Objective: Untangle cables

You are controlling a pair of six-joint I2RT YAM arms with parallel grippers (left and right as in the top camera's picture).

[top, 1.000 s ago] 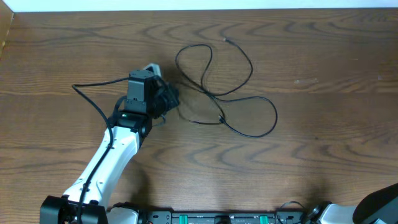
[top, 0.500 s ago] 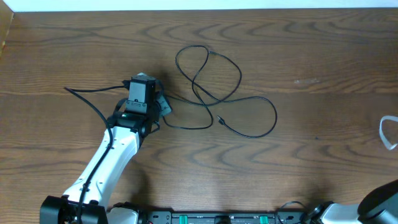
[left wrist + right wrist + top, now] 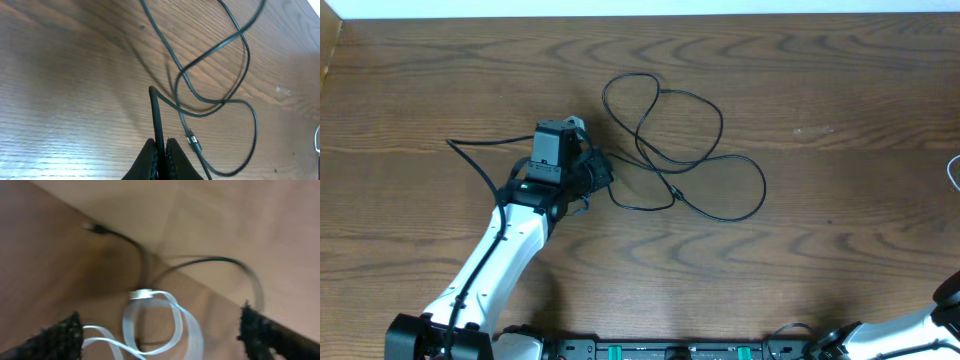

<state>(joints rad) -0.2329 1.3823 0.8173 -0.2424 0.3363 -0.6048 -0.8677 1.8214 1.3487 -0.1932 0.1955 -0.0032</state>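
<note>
The left pincer (image 3: 161, 146) squeezes shut on the black cable (image 3: 156, 114), maybe to tug its loops at 2 o'clock on the desk (image 3: 840, 80) apart, while the right pincer (image 3: 161, 332) is wide open by the white cable (image 3: 150, 296) at 3 o'clock.

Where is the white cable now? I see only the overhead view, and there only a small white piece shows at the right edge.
Observer: The right wrist view, though blurred, shows the white cable in loops between the fingers of the right gripper.
Operator: Does that gripper hold it?
Observer: No, its jaws stand wide open and do not pinch the cable.
Operator: And the other arm, has it caught anything?
Observer: Yes, in the left wrist view the left gripper is shut on the black cable, which rises from between its fingers.
</note>
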